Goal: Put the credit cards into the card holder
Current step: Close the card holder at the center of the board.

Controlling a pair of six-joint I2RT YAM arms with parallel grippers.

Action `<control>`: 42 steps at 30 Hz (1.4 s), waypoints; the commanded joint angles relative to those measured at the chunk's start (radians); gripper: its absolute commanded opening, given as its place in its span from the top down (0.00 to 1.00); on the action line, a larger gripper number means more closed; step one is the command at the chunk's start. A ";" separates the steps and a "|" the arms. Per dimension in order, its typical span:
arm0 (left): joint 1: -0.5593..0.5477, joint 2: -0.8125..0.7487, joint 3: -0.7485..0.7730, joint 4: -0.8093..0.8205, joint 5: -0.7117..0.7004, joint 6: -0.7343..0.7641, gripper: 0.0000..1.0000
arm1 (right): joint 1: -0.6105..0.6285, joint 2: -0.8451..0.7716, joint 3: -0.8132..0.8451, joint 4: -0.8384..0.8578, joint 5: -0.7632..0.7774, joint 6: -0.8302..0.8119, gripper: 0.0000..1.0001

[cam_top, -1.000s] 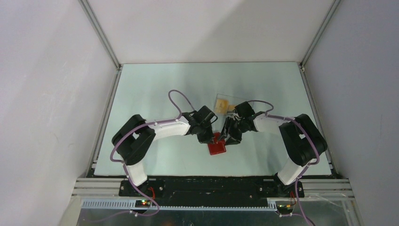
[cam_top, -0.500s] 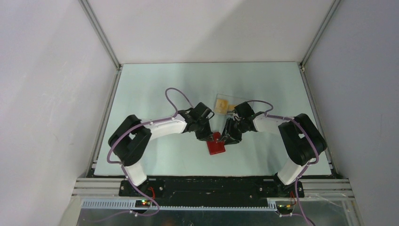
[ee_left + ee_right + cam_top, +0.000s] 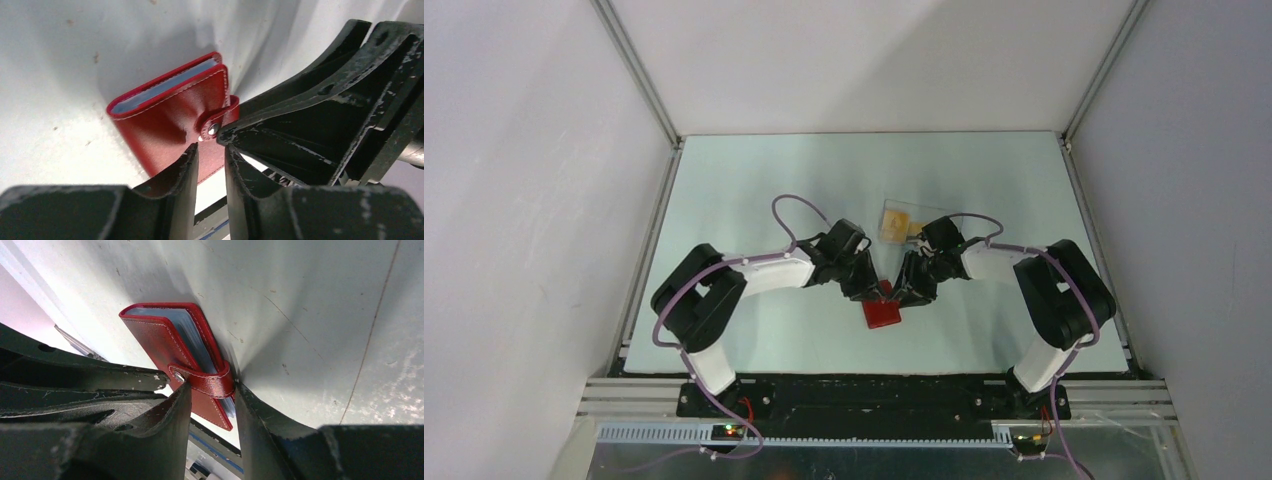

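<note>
- A pale green table (image 3: 754,200) sits between white walls.
- The left gripper (image 3: 210,150), jaws slightly apart and empty, sits at 11 o'clock of the card holder (image 3: 170,115).
- The right gripper (image 3: 211,387) flanks the snap tab (image 3: 215,385) from 1 o'clock.
- The credit cards (image 3: 896,222) lie at 12 o'clock in a clear box (image 3: 924,213).
- Risk: with nothing bracing the closed holder, pulling the tab may drag it.

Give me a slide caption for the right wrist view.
Right gripper flanks the snap tab of the closed red card holder.
</note>
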 commanded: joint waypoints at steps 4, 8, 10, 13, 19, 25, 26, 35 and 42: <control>-0.003 0.053 -0.038 0.151 0.065 -0.047 0.73 | 0.004 0.030 -0.004 0.014 0.010 -0.015 0.59; -0.004 0.063 -0.056 0.153 0.042 -0.049 0.76 | 0.005 0.034 0.003 0.008 0.009 -0.019 0.62; -0.004 0.060 -0.062 0.152 0.033 -0.048 0.78 | 0.007 0.035 0.005 0.005 0.009 -0.020 0.62; -0.004 0.051 -0.063 0.131 0.013 -0.041 0.79 | 0.008 0.035 0.005 0.003 0.008 -0.020 0.62; -0.006 0.053 -0.054 0.108 -0.026 -0.029 0.87 | 0.011 0.036 0.006 0.005 0.001 -0.021 0.62; -0.013 0.059 -0.052 0.108 -0.041 -0.018 1.00 | 0.014 0.037 0.011 -0.002 0.003 -0.027 0.62; -0.013 0.054 -0.052 0.108 -0.042 -0.017 1.00 | 0.014 0.032 0.012 -0.008 0.004 -0.027 0.62; -0.013 -0.047 -0.050 0.083 -0.056 -0.007 1.00 | 0.002 -0.049 0.012 -0.047 0.036 -0.038 0.47; -0.015 -0.054 -0.041 0.057 -0.056 -0.010 1.00 | -0.015 -0.061 0.012 -0.059 0.035 -0.046 0.37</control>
